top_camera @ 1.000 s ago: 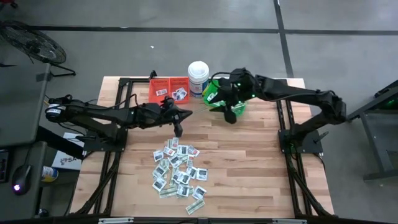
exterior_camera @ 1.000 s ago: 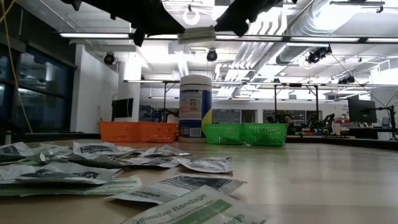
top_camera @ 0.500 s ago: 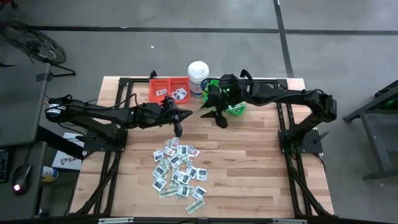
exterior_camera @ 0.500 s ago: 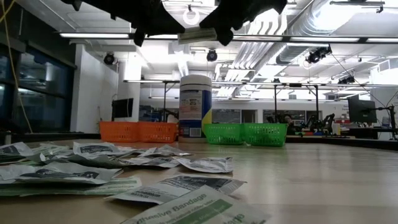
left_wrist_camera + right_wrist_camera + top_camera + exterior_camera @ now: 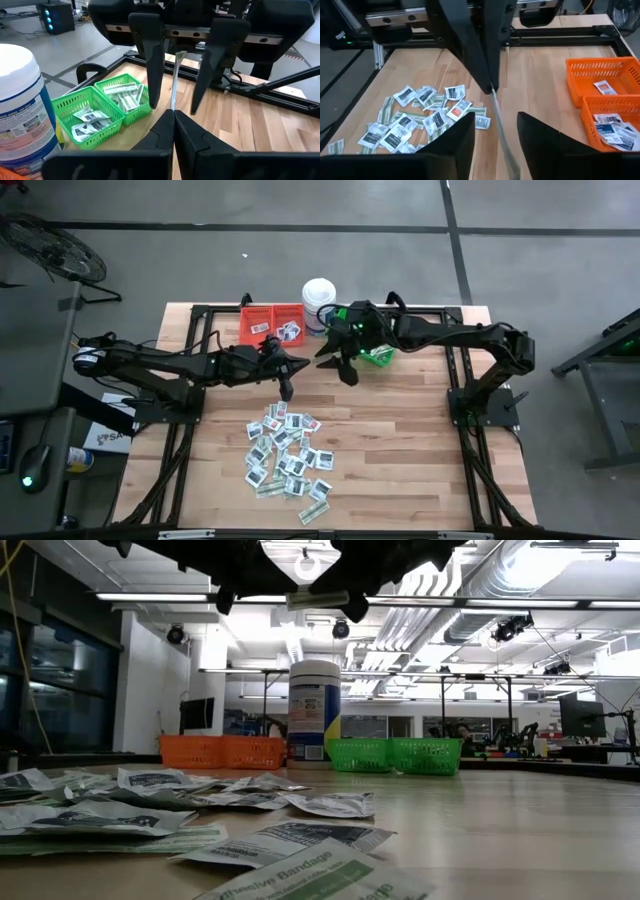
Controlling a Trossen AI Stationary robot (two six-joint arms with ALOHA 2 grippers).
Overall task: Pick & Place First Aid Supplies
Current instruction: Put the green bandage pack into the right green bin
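Handing over mid-air above the table: left gripper (image 5: 173,117) pinched on a thin strip packet (image 5: 175,80), right gripper (image 5: 176,75) spread either side, not yet gripping. Looks light, floppy, slick; best pinched flat at free end. Remaining packets (image 5: 288,455) heaped mid-table.

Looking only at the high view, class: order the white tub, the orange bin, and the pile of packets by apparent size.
1. Pile of packets, largest spread.
2. Orange bin.
3. White tub, smallest; seen from above, its lid and part of its side show.
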